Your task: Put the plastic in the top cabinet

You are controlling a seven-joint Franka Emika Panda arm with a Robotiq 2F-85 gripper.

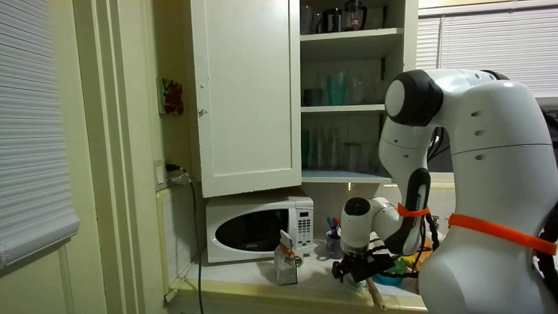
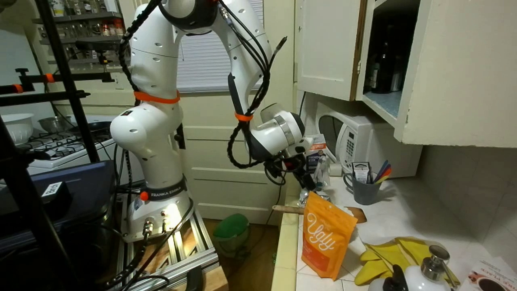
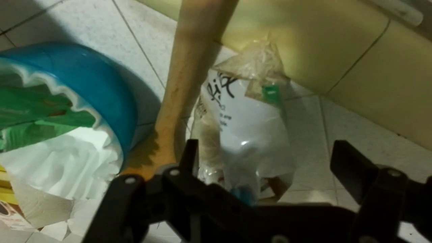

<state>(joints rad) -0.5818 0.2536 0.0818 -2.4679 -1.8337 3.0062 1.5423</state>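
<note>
The plastic is a clear bag with a white label and black writing point(image 3: 249, 125), lying on the tiled counter near its yellow edge in the wrist view. A shiny bit of it shows below the gripper in an exterior view point(image 2: 313, 198). My gripper point(image 3: 268, 153) is open above the bag. One finger is over the bag's left side, the other is over bare tile to the right. The gripper also shows low over the counter in an exterior view point(image 1: 344, 270). The top cabinet point(image 1: 348, 108) has its white door point(image 1: 248, 96) swung open, with glassware on several shelves.
A white microwave point(image 1: 261, 226) stands under the cabinet door. A wooden handle point(image 3: 184, 71) and a blue bowl point(image 3: 111, 84) lie left of the bag. A grey mug point(image 2: 365, 190), an orange pouch point(image 2: 327, 238), yellow gloves point(image 2: 396, 254) and an upright bag point(image 1: 286, 264) are on the counter.
</note>
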